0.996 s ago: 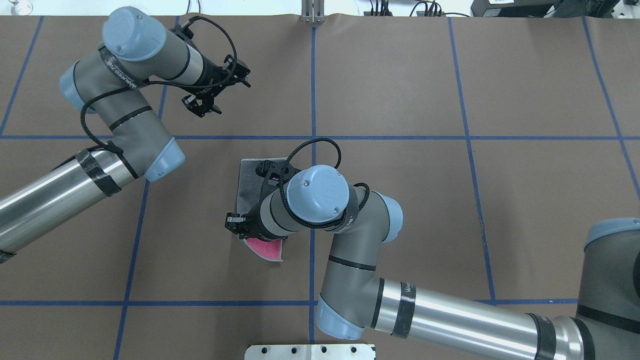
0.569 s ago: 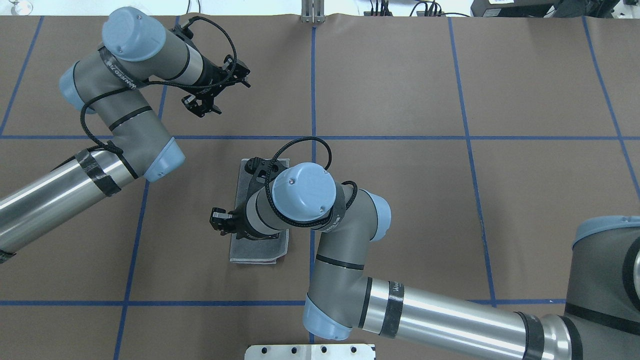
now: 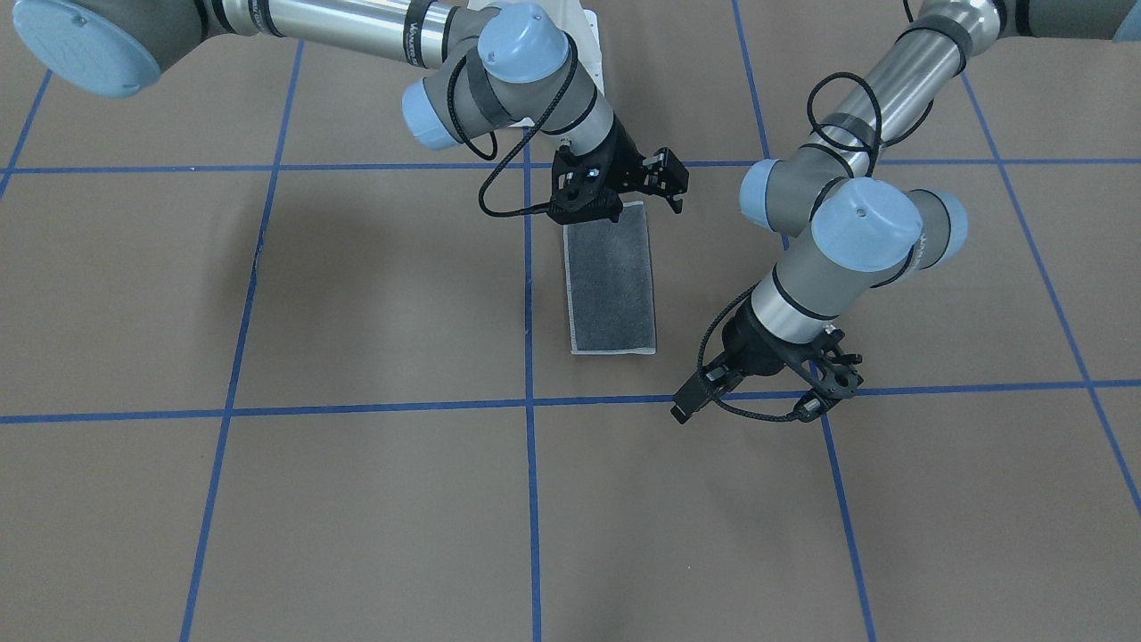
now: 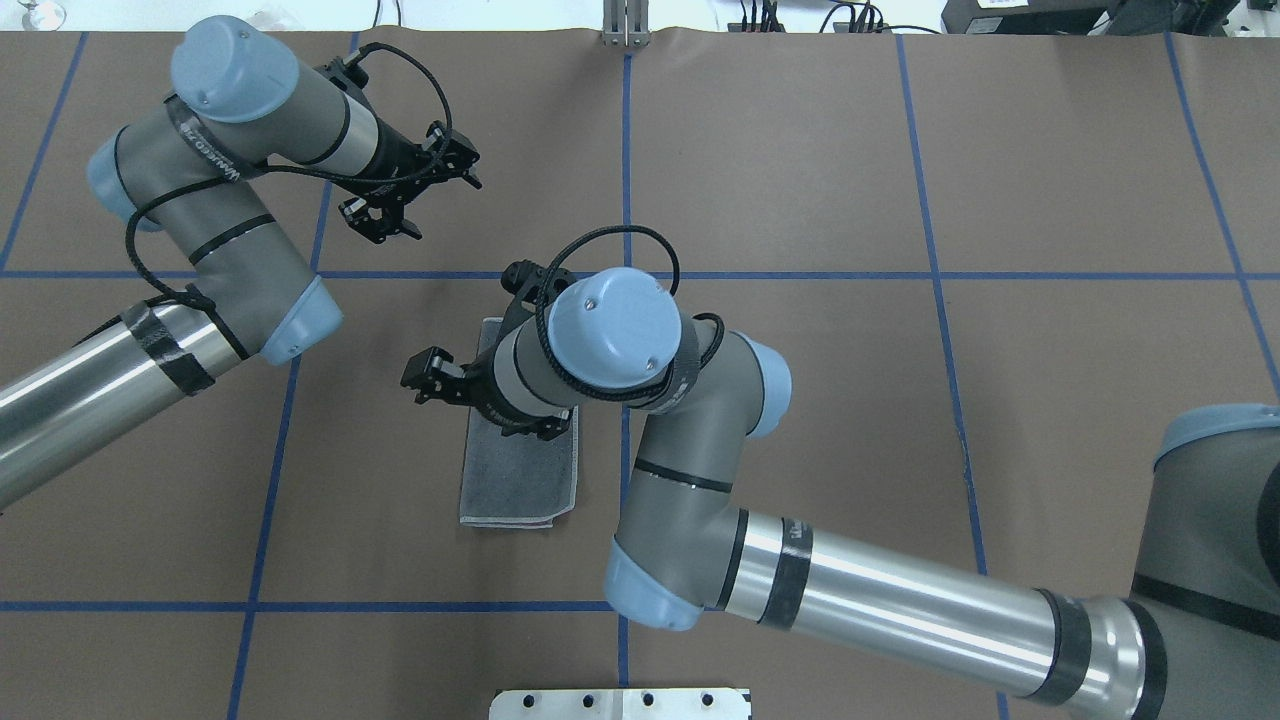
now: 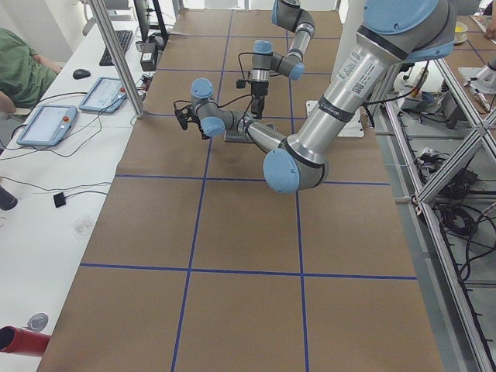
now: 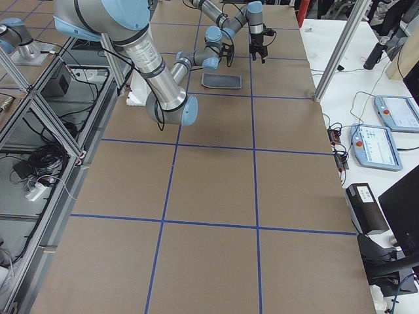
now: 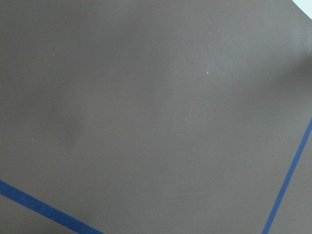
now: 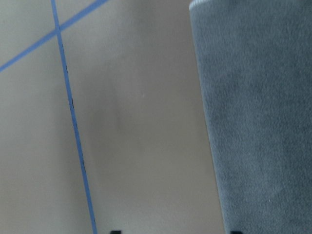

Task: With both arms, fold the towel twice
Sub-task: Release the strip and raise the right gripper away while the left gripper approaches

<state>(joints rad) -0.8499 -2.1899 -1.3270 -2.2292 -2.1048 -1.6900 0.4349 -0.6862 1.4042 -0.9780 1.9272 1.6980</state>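
While the towel point(image 3: 611, 281) lies flat on the table point(image 4: 1050, 420), we see its dark grey side facing up, with a pale stitched edge all around it. It is folded into a long, thin shape, and its long sides run away from the robot. It sits near the blue tape line point(image 4: 627, 150) that goes down the middle of the table, on the robot's left side of that line and not touching it.

The right gripper point(image 3: 615, 192) hangs in the air over the towel and does not touch it. From the side views we can see a gap between it and the cloth. Its wrist camera looks down on the fuzzy grey cloth and the bare brown table beside it. Two black fingertips point(image 8: 115, 232) peek in at the bottom of that view, far apart, so its jaws are wide and hold nothing.

The left gripper point(image 3: 775, 370) hangs in the air too, well apart from the towel, off to the robot's left and farther out. Its wrist camera shows only brown table and blue lines. Its jaws are wide open and hold nothing.

A white plate point(image 4: 620, 703) with small holes sits at the table's near edge. At one end, a person point(image 5: 19, 70) in a green top sits at a white desk point(image 5: 46, 201) with two tablets point(image 5: 48, 124).
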